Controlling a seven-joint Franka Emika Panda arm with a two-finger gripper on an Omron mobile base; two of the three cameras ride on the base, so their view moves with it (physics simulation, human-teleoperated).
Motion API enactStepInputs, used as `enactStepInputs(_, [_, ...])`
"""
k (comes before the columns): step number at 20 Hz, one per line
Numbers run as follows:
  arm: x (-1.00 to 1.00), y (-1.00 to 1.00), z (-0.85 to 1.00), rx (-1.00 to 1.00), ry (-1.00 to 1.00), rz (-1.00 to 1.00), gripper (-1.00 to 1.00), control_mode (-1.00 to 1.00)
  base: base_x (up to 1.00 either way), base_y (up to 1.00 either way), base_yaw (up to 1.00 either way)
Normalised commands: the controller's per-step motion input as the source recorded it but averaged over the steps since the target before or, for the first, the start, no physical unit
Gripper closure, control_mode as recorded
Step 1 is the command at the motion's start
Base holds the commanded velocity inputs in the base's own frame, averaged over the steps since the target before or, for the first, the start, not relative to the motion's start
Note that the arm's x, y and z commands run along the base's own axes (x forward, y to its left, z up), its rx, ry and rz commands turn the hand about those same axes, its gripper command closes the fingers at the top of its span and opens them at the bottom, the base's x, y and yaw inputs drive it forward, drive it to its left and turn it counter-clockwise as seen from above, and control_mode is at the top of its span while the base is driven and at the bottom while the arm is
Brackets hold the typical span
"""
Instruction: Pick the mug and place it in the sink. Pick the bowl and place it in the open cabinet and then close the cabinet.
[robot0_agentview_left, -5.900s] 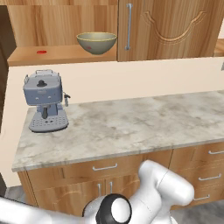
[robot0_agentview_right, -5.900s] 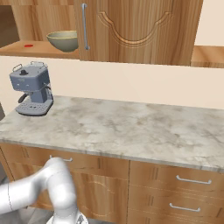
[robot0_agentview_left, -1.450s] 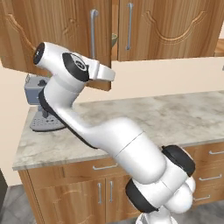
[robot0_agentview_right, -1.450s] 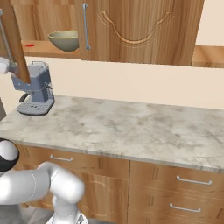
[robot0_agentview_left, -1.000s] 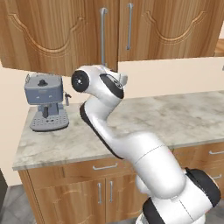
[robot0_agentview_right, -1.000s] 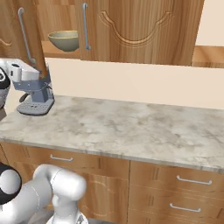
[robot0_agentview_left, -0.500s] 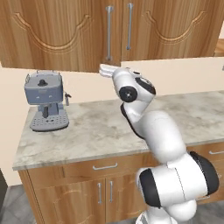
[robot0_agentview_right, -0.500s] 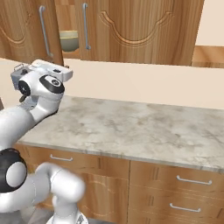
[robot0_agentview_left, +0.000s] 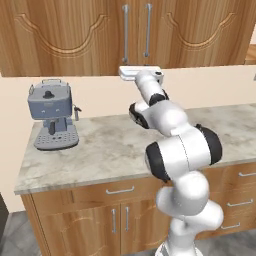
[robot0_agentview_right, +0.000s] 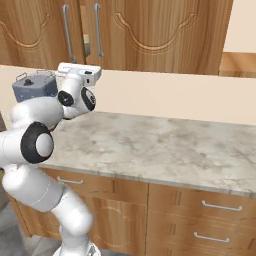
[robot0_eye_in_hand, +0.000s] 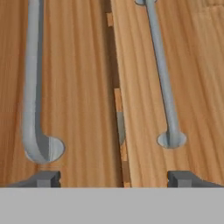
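The tool (robot0_eye_in_hand: 113, 178), tips spread apart and empty, faces the seam between the cabinet (robot0_agentview_left: 75, 35) doors, which stand almost shut. A thin gap shows there; drawing away too soon could leave one door ajar.

light: bright and even in all three views, flat rendered look, no visible lamp or window
shadows: soft and faint; a dim patch on the counter (robot0_agentview_left: 100, 145) under the coffee machine (robot0_agentview_left: 51, 119); darker shade low on the arm (robot0_agentview_left: 172, 150) and beneath the counter edge
glare: none; only a mild sheen on the arm's white shells and on the cabinet (robot0_agentview_left: 75, 35) handles (robot0_eye_in_hand: 164, 74)
sharpness: base views slightly soft, marble veining smeared; hand view blurrier, wood grain streaky, handle edges fuzzy
distortion: none noticeable at the edges; cabinet lines stay straight
colour: warm, wood tones dominant
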Motion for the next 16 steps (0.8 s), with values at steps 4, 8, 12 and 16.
enactStepInputs(4, [1.00,0.00,-0.01,-0.09,-0.13,0.11,-1.00,-1.00,0.00,0.00,0.00])
enactStepInputs(8, [1.00,-0.07,0.00,-0.02,-0.03,0.15,-1.00,-1.00,0.00,0.00,0.00])
enactStepInputs(12, [1.00,-0.41,0.00,0.00,-0.04,0.22,-1.00,-1.00,0.00,0.00,0.00])
enactStepInputs(16, [1.00,-0.66,0.00,0.00,-0.06,0.26,-1.00,-1.00,0.00,0.00,0.00])
